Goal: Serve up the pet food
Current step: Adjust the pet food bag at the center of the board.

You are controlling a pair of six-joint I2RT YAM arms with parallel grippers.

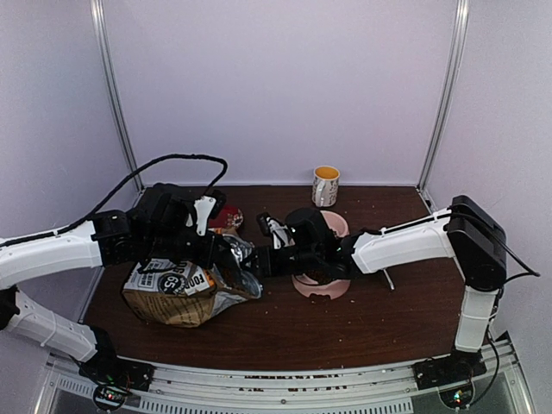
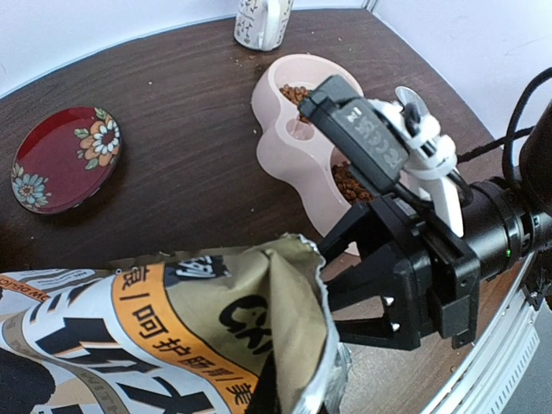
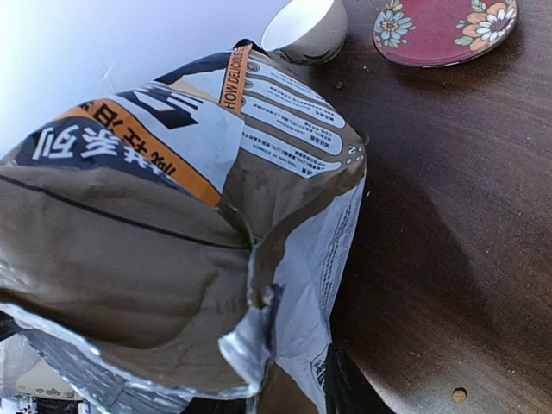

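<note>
The tan pet food bag (image 1: pixel 181 291) with an orange band lies tilted on the table, mouth toward the right. My left gripper (image 1: pixel 216 250) is shut on its upper part; the bag (image 2: pixel 172 328) hides the fingers in the left wrist view. My right gripper (image 1: pixel 261 259) is open at the bag's mouth, and it shows in the left wrist view (image 2: pixel 332 297) with its jaws apart. The bag's torn foil edge (image 3: pixel 259 336) sits between them, beside one dark finger (image 3: pixel 343 388). Brown kibble (image 2: pixel 296 93) lies in both wells of the pink double bowl (image 1: pixel 338 289).
A red flowered saucer (image 2: pixel 65 159) lies behind the bag, also in the right wrist view (image 3: pixel 444 26). A white and yellow mug (image 1: pixel 325 185) stands at the back. Loose kibble (image 3: pixel 459 395) dots the dark wooden table (image 1: pixel 371 336). White walls enclose the table.
</note>
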